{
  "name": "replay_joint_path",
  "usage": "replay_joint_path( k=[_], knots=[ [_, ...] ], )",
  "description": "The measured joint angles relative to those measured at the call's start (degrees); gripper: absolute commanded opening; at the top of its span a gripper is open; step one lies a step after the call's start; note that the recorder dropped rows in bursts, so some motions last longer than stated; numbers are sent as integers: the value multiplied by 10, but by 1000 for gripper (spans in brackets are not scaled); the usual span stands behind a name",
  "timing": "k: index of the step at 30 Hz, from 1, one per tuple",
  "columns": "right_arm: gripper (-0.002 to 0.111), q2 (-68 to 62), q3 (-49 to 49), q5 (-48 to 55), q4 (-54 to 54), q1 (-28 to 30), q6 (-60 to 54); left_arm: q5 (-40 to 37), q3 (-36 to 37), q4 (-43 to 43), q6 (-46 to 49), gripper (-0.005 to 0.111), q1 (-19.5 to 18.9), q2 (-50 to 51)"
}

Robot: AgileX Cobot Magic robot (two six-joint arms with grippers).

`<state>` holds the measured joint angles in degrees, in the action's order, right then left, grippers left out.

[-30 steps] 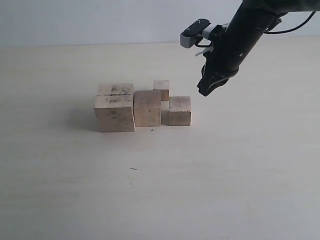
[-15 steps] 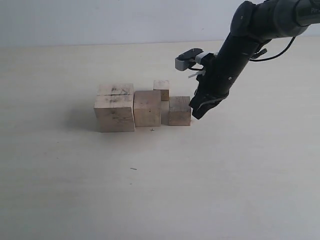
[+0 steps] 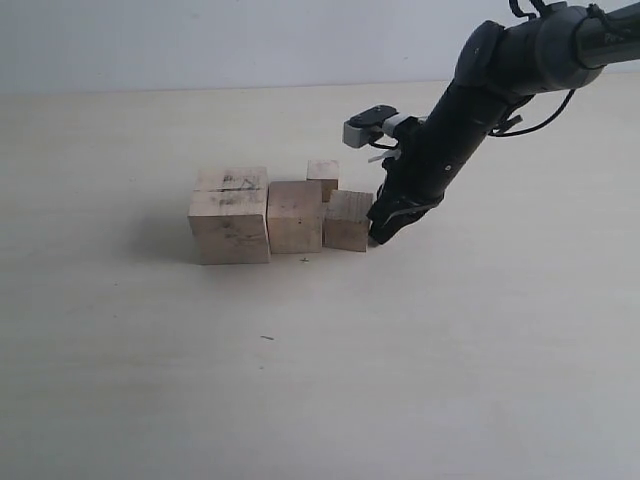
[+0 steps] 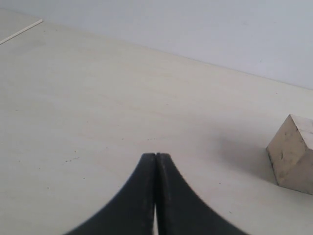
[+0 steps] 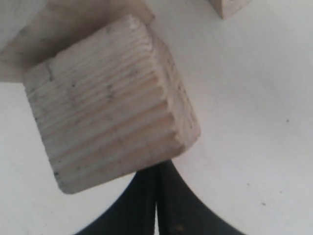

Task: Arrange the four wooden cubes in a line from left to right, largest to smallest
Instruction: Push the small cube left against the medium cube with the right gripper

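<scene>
Four pale wooden cubes sit near the table's middle. The largest cube [image 3: 229, 214], grooved and scribbled on top, is leftmost, and its corner shows in the left wrist view [image 4: 293, 154]. Beside it stands the second cube [image 3: 295, 216]. The third cube [image 3: 348, 220] [image 5: 110, 100] is turned slightly askew against the second. The smallest cube [image 3: 322, 176] [image 5: 229, 7] sits behind them. My right gripper [image 3: 377, 234] [image 5: 157, 171] is shut, its tip pressed against the third cube's right side. My left gripper [image 4: 156, 157] is shut and empty, out of the exterior view.
The pale wooden tabletop [image 3: 300, 380] stretches all round the cubes. A white wall [image 3: 200, 40] runs along the back edge. A small dark speck [image 3: 267, 338] lies in front of the cubes.
My right arm came down and leftward to the third cube's right side. That cube slid left against the second cube and turned slightly.
</scene>
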<state>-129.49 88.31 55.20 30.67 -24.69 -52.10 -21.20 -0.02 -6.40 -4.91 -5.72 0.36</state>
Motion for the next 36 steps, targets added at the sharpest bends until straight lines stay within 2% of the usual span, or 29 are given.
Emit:
replay_joint_path(
  k=[12, 36],
  knots=[
    [0, 0, 0, -62, 22, 0, -21, 0, 0, 0, 0, 0, 0, 0],
    [0, -1, 0, -45, 64, 0, -59, 0, 0, 0, 0, 0, 0, 0]
  ],
)
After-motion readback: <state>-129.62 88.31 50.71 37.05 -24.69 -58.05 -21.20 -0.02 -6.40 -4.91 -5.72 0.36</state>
